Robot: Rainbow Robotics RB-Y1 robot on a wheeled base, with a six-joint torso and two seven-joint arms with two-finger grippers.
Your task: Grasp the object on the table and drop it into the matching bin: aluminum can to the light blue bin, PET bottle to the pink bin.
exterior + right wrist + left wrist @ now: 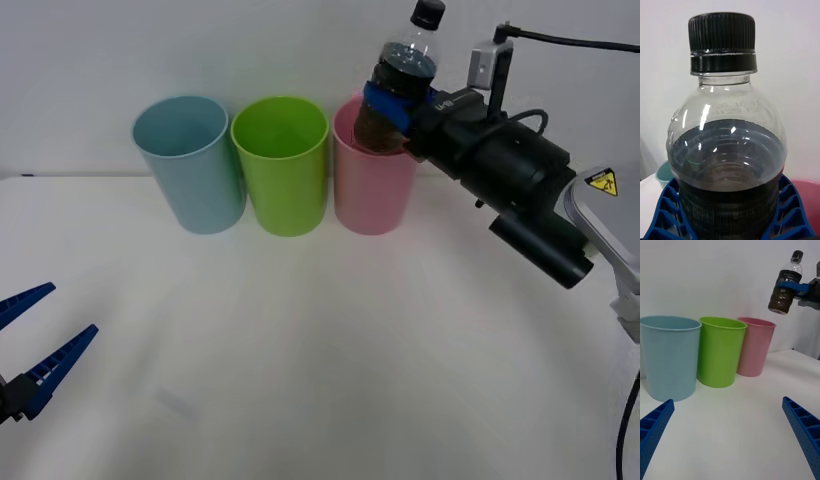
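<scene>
We are holding the bottle (402,75) up in the air with our right gripper (398,103), its blue fingers (790,210) closed on the dark lower half from both sides. The bottle is tilting a little, its black cap (428,13) leaning to the right, and its base is hanging over the pink bin (372,180), above the rim on the side nearer our right arm. From the left wrist camera the bottle (785,288) is showing well clear of the pink bin (755,346), higher than its rim, with a gap of wall between the two. Up close, the right wrist camera is showing clear plastic at the shoulder, a dark band below, and the ribbed cap (721,33) on top; a bit of pink rim (808,187) is peeking out beside the fingers.

Three bins are standing in a row at the back of the table (320,380), touching or nearly so: the blue bin (189,163) on our left, a green bin (283,163) in the middle, the pink one on our right.

Our left gripper (28,345) is waiting well above the near left edge of the table, well apart from the bins, its fingers (657,423) spread wide and holding nothing.
</scene>
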